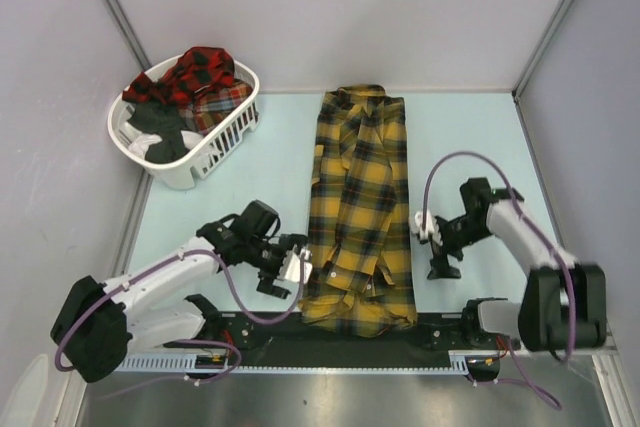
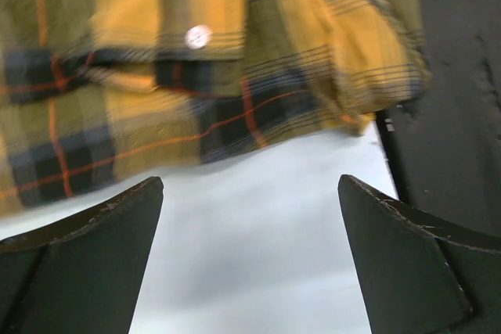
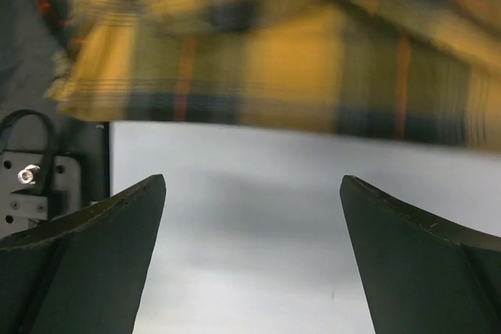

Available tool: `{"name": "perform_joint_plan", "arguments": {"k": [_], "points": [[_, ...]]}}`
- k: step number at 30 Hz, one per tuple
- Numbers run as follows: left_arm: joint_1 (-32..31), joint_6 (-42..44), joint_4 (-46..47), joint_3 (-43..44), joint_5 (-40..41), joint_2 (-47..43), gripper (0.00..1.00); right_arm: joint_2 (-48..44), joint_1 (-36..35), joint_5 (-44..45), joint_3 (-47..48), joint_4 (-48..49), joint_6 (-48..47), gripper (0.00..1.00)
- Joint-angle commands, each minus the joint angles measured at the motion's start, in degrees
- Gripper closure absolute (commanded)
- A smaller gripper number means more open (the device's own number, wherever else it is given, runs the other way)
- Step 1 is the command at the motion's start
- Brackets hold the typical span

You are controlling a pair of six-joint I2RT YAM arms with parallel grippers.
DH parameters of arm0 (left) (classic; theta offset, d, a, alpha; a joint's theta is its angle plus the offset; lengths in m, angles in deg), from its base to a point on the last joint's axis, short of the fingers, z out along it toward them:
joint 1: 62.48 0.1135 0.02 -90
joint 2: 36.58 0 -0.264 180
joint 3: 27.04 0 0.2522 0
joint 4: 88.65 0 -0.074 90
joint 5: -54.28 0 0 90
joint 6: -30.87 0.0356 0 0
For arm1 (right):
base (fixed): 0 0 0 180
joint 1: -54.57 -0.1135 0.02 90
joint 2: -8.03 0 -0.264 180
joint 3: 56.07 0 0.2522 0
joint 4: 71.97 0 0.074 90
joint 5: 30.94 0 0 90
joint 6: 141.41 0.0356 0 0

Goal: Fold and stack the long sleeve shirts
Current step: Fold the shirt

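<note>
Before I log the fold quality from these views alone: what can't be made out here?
Top view: how many red plaid shirts fill the basket; they lie bunched together.
Top view: the yellow shirt, its lower layers covered by its own top fold.
Right wrist view: the shirt's edge, blurred.
Left wrist view: most of the shirt, cut off by the top edge.

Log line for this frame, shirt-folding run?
yellow shirt: narrow strip, mid-table | left pincer: open, empty, beside shirt's left edge | right pincer: open, empty, beside its right edge | red shirts: in basket
</note>
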Motion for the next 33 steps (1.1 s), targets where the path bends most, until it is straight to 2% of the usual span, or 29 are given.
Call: {"name": "perform_joint_plan", "arguments": {"k": [1,3,4,5,6,7,10,11,14,18,22,29,33], "points": [[-5.37,4.44,5.36,-1.37,1.65,-2.47,0.01,-13.66,-6.64,-1.60,-7.08,7.99,-5.76,0.00],[-7.30,2.60,7.37,-1.98,3.05,-3.26,0.01,-19.81,-7.62,-2.57,-9.21,15.21,4.95,0.00],[-7.66,1.98,7.91,-2.24,3.58,-3.70,0.01,-21.74,-8.15,-1.53,-10.09,25.95,21.37,0.00],[-7.84,1.80,8.26,-2.94,3.85,-4.40,0.01,-23.50,-9.89,0.04,-11.14,27.72,22.49,0.00],[-8.27,1.97,8.35,-3.39,3.76,-5.63,0.00,-25.70,-10.43,0.58,-10.72,25.30,17.81,0.00],[-8.54,2.32,8.35,-3.91,3.76,-6.42,0.00,-26.24,-10.70,0.07,-9.93,16.83,6.36,0.00],[-11.17,4.08,8.70,-5.85,4.99,-7.13,0.01,-26.77,-10.70,-1.43,-8.86,0.20,-10.15,0.08],[-11.96,4.08,8.88,-6.11,5.17,-6.70,0.01,-27.56,-10.70,-1.35,-10.26,-1.43,-15.41,0.10],[-14.69,3.39,10.36,-6.29,5.26,-3.89,0.02,-30.54,-11.05,-0.73,-13.69,-2.68,-21.94,0.16],[-19.87,1.01,12.39,-6.55,6.66,-1.42,0.12,-31.61,-16.05,3.13,-18.44,0.66,-21.70,0.21],[-22.69,1.79,12.66,-7.87,8.33,-1.50,0.19,-30.99,-18.69,2.26,-20.02,1.27,-23.46,0.25],[-27.87,3.56,9.05,-8.14,10.52,-0.37,0.22,-30.82,-28.01,3.92,-23.19,7.34,-16.52,0.38],[-30.60,-0.21,10.45,-7.26,13.78,4.46,0.24,-30.81,-32.67,6.12,-26.09,13.39,-12.31,0.43]]}}
